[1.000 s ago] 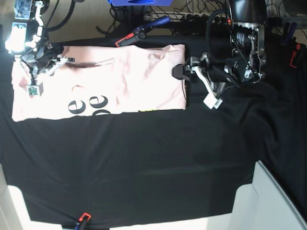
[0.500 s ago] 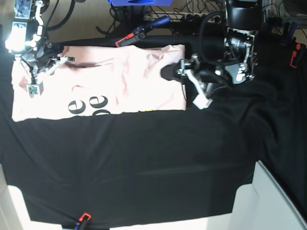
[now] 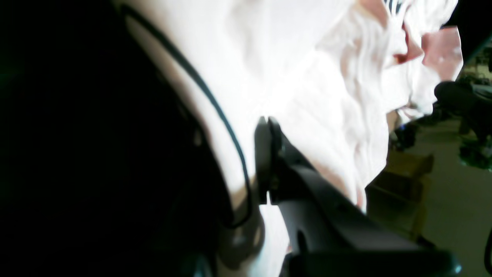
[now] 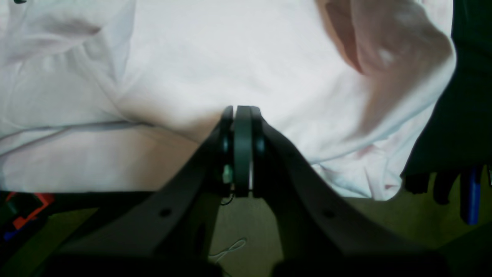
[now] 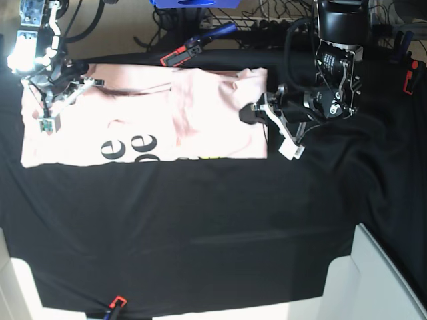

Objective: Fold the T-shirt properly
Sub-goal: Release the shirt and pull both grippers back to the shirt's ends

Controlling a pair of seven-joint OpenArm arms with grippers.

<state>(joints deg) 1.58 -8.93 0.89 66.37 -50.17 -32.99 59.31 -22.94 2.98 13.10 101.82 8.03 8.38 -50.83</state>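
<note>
At T-shirt (image 5: 200,107) edge, left tool (image 5: 248,114) pinching

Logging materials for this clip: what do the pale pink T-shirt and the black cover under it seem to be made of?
Pale pink T-shirt: apparently a soft matte knit, perhaps cotton; it wrinkles and bunches in soft folds.
Black table cloth: seemingly thin woven fabric, matte; it shows shallow creases and drapes at the edges. The exact fibre cannot be told.

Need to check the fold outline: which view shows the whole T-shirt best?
Base: the whole T-shirt lies flat, lettering at its lower edge. The left wrist view shows only blown-out bunched fabric at the left gripper; the right wrist view only a broad part of the T-shirt around the right gripper.
</note>
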